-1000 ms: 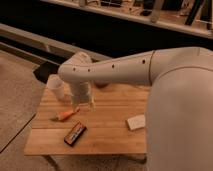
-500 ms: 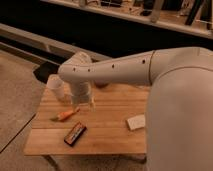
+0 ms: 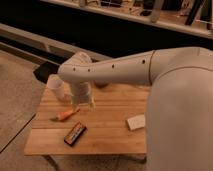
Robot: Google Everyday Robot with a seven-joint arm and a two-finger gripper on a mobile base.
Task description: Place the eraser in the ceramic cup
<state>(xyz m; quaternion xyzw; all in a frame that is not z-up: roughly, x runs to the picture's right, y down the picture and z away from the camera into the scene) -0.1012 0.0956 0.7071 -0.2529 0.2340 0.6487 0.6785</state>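
The eraser (image 3: 135, 121) is a small off-white block lying on the right part of the wooden table (image 3: 110, 112), close to the arm's white body. The ceramic cup (image 3: 56, 86) is small and white and stands upright at the table's far left corner. My gripper (image 3: 83, 101) hangs from the white arm over the left-middle of the table, just right of the cup and far left of the eraser. It points down, well above the tabletop. Nothing shows in its grasp.
A dark flat bar with orange trim (image 3: 75, 133) lies near the front left edge. A small orange object (image 3: 67, 114) lies below the gripper. A dark object (image 3: 102, 85) sits behind the arm. The big white arm covers the table's right side.
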